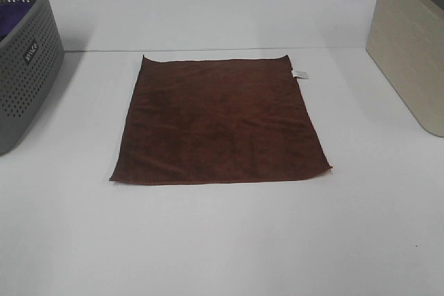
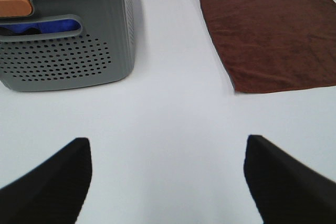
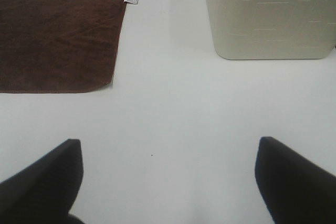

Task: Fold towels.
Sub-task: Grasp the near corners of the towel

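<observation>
The brown towel [image 1: 218, 123] lies flat at centre frame on the white table [image 1: 222, 240], my left gripper [image 2: 167, 179] and right gripper [image 3: 169, 179] both spread wide and empty, so I'd pinch its two near corners evenly and carry them straight to the far edge.

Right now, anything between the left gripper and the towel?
Nothing: in the left wrist view only bare white table separates the open left gripper from the brown towel. The grey basket stands off to one side, outside that stretch.
</observation>
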{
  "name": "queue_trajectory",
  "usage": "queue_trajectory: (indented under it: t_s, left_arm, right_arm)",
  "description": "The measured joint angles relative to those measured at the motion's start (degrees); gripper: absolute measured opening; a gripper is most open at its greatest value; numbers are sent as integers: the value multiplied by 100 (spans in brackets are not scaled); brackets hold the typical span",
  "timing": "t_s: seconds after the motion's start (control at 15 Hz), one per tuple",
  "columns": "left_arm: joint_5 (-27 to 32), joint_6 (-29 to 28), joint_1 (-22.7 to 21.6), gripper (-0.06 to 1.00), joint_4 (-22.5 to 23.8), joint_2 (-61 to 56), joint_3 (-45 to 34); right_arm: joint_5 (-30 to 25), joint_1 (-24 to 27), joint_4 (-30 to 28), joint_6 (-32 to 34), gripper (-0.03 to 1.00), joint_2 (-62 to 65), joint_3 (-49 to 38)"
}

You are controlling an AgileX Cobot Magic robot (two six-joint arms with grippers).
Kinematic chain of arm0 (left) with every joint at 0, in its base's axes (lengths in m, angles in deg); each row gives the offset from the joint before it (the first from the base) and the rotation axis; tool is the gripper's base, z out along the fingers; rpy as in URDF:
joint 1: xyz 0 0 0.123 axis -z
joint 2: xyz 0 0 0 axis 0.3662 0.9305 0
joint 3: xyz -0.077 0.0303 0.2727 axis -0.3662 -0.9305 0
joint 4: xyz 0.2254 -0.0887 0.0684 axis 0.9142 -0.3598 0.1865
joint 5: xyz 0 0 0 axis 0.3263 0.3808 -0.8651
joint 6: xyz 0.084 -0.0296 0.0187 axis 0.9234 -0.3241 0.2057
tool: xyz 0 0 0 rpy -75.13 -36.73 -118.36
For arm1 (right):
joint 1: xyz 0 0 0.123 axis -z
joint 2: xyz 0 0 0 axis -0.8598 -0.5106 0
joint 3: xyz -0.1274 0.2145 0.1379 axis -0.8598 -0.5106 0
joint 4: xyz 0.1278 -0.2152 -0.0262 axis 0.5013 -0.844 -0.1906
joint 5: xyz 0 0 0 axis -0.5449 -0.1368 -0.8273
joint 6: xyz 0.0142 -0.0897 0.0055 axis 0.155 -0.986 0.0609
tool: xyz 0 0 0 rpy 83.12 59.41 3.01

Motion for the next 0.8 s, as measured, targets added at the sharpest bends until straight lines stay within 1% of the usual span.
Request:
queue_trajectory:
  t_s: [0.8]
  left_arm:
    - [0,0,0,74,0,0,0]
  right_arm:
    - [0,0,0,0,85,0,0]
